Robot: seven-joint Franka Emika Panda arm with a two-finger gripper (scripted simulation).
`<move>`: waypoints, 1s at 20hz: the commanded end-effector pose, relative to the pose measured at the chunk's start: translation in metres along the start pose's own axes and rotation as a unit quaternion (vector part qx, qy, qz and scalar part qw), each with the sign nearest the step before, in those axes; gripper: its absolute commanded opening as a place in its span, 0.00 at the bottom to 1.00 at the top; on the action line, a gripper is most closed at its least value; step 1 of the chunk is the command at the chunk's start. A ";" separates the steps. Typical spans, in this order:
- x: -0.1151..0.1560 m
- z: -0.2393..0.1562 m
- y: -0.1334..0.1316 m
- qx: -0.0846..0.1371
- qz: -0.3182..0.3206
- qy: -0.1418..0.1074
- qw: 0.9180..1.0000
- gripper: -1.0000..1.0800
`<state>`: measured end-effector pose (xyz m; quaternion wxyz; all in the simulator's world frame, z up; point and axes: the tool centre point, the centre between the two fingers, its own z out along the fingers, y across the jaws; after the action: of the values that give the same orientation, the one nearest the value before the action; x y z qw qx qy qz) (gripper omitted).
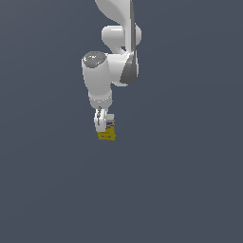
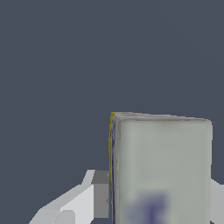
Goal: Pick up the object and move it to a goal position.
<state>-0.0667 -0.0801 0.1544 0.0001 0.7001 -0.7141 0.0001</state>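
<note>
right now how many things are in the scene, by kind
Cartons: 1, the yellow and white carton between the fingers.
Grippers: 1, the gripper shut on the carton.
Total: 2

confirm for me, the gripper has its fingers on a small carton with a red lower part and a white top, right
Not quite. The carton's lower part is yellow, not red, as the exterior view shows; a thin yellow edge also shows in the wrist view. The rest holds: the gripper has its fingers on the small carton, and its top is white.
</note>
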 end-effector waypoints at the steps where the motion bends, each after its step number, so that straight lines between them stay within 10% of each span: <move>1: -0.009 -0.003 -0.004 0.000 -0.001 0.000 1.000 0.00; 20: -0.170 -0.054 -0.076 0.000 0.000 0.000 1.000 0.00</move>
<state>0.0062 0.0745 0.2038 -0.0002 0.7008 -0.7133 0.0001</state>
